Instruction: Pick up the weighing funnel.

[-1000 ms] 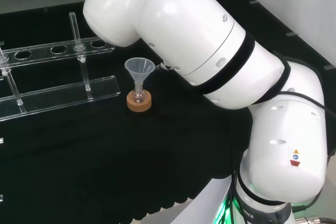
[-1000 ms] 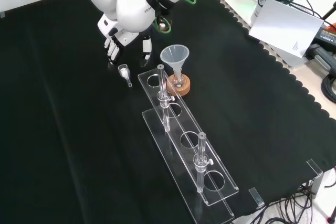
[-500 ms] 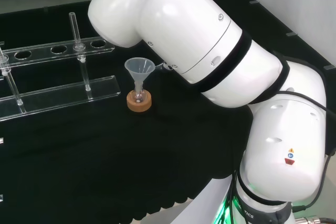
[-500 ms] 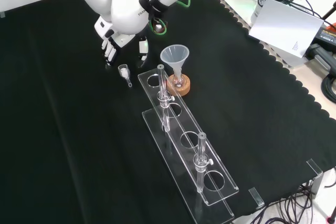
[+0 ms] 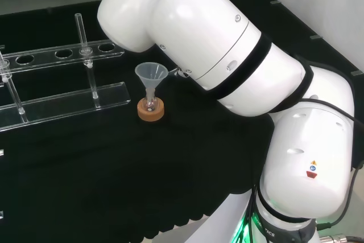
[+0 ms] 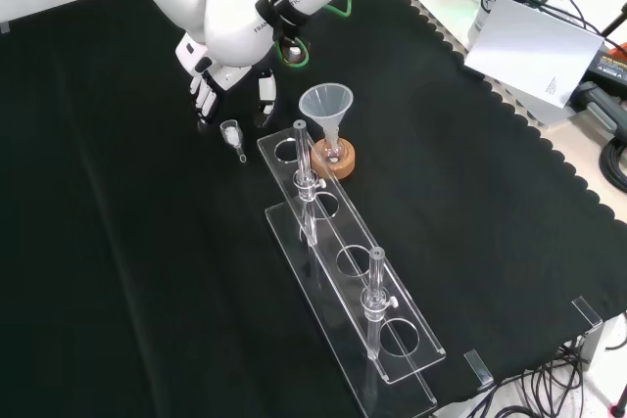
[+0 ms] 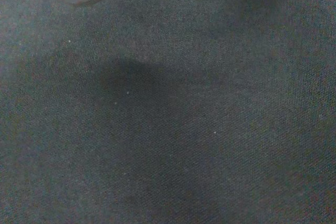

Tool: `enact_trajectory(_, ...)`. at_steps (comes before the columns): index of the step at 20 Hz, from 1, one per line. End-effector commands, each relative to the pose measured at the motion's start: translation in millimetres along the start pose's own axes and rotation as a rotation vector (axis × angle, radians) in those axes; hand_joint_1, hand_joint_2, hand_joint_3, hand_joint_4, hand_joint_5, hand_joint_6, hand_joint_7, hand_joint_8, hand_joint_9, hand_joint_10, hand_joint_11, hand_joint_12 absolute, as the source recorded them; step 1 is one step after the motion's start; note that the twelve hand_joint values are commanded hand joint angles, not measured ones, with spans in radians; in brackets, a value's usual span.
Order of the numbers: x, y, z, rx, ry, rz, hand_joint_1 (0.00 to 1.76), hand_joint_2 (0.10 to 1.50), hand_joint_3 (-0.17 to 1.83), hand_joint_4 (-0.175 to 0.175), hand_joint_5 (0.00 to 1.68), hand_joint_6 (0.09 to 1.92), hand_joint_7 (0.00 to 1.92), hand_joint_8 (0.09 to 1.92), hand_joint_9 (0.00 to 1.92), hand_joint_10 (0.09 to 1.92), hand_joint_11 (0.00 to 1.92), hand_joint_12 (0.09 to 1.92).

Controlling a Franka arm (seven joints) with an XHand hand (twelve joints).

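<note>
Front view puts the robot hand (image 6: 208,85) near the top left, below the arm's (image 6: 220,7) rounded white link, with its fingers (image 6: 201,103) pointing down toward the worktop (image 6: 118,271) and its thumb (image 6: 265,110) set apart from them, so it is spread wide and holds nothing. The weighing funnel (image 6: 233,134), a small clear scoop with a short stem, lies on the black cloth just below the gap between fingers and thumb, and I cannot tell any contact between it and the robot hand. Just to its right begins the clear test-tube rack (image 6: 343,261), which runs down and to the right across the cloth and has two upright clear support posts, one near its upper end and one nearer its lower end. Beside the rack's upper end the big funnel (image 6: 325,105) stands mouth up with its stem in a small flask (image 6: 333,152) on a cork ring (image 6: 335,162). From the head view, funnel, flask and cork ring stand in the middle of the cloth, with the rack to their left and the arm's large white links to their right. Wrist view shows plain dark cloth (image 7: 168,129) with a soft shadow on it and a blurred white part at one corner
</note>
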State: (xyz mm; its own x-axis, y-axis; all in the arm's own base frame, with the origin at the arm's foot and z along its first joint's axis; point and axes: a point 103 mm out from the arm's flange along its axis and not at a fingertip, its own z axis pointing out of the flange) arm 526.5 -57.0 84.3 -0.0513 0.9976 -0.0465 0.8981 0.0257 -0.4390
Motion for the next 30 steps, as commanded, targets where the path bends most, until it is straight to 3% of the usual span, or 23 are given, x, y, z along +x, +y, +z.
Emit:
enact_trajectory(1, 1.8, 3.1, 3.9, 0.003, -0.008, -0.005, 0.83, 0.67, 0.51, -0.025, 0.63, 0.19, 0.42, 0.7, 0.72, 0.55, 0.42, 1.31)
enact_trajectory(5, -1.3, 7.5, 7.9, -0.002, 0.0, -0.013, 0.83, 0.67, 0.51, -0.022, 0.65, 0.22, 0.43, 0.7, 0.72, 0.55, 0.43, 1.31)
enact_trajectory(13, -0.3, 10.0, 9.8, -0.001, -0.008, -0.008, 0.84, 0.67, 0.53, -0.017, 0.57, 0.54, 0.45, 0.7, 0.74, 0.54, 0.44, 1.31)
enact_trajectory(21, -2.0, 15.6, 10.2, 0.008, -0.005, -0.006, 0.84, 0.68, 0.54, -0.009, 0.6, 0.59, 0.46, 0.7, 0.75, 0.54, 0.45, 1.31)
enact_trajectory(30, -1.9, 19.2, 8.7, -0.023, -0.008, -0.012, 0.84, 0.69, 0.54, 0.01, 0.7, 0.66, 0.48, 0.71, 0.77, 0.55, 0.46, 1.31)
